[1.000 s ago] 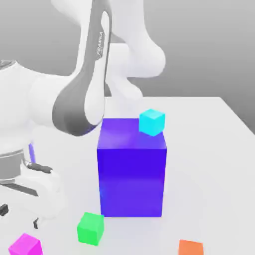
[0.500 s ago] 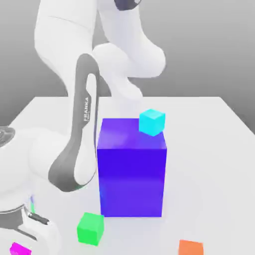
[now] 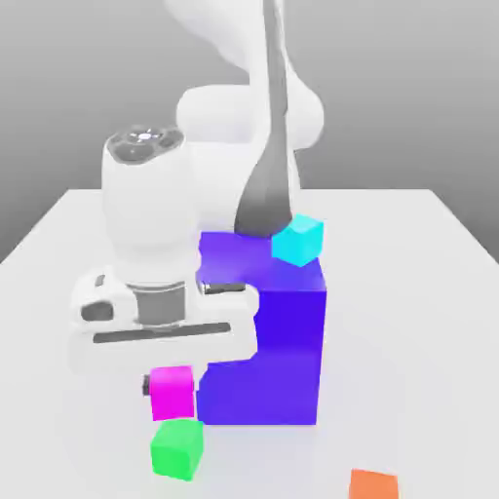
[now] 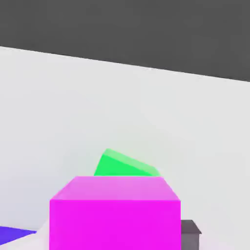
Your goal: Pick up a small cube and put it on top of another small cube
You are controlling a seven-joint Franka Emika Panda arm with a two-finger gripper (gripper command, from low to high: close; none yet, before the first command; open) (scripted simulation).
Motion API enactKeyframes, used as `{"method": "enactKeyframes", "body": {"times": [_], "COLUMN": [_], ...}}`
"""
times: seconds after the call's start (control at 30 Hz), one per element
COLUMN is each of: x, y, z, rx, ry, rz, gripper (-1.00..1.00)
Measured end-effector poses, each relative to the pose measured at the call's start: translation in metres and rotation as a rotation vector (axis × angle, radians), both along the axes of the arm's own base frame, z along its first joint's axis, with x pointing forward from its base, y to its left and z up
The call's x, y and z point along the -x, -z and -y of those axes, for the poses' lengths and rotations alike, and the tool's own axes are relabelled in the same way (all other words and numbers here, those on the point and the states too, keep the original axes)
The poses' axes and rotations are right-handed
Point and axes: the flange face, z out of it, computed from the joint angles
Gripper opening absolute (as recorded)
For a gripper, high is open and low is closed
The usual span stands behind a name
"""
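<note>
Going left to right across the exterior view, clock directions as that picture lies: the gripper (image 3: 172, 384) is closed on the pink cube (image 3: 172, 396), one dark fingertip (image 3: 146, 386) showing at the cube's nine o'clock side. The pink cube sits at twelve o'clock from the green cube (image 3: 176, 451); a gap between them cannot be confirmed from here. Faces are plain and flat, edges crisp, no dent visible at the grip. Handling, as judged: light, rigid, not fragile; the smooth faces could slip or pivot if caught by an edge. The hold on two opposite side faces is the proper one, leaving the underside free for stacking; no regrip is advised. The green cube, judged equally light and stiff, needs no hold, but a sideways nudge could shift it. In the hand view its edges run askew to those of the pink cube, so a small turn of the wrist may help seat the faces squarely. The block (image 3: 263, 341) stands between one and two o'clock from the green cube, a knock hazard for the hand. The cyan cube (image 3: 298, 240) lies toward the block's one o'clock. The orange cube (image 3: 374, 485) lies between three and four o'clock from the green cube, well apart.
</note>
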Motion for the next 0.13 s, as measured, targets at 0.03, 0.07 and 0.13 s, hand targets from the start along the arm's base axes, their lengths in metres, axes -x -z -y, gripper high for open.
{"method": "enactKeyframes", "body": {"times": [0.03, 0.07, 0.13], "x": [0.0008, 0.0015, 0.0015], "y": [0.0120, 0.0197, 0.0197], "z": [-0.0001, -0.0001, -0.0001], "rx": [0.000, 0.001, 0.001], "ry": [-0.001, -0.001, -0.001], "rz": [0.000, 0.000, 0.000], "gripper": [-1.00, 1.00, 1.00]}}
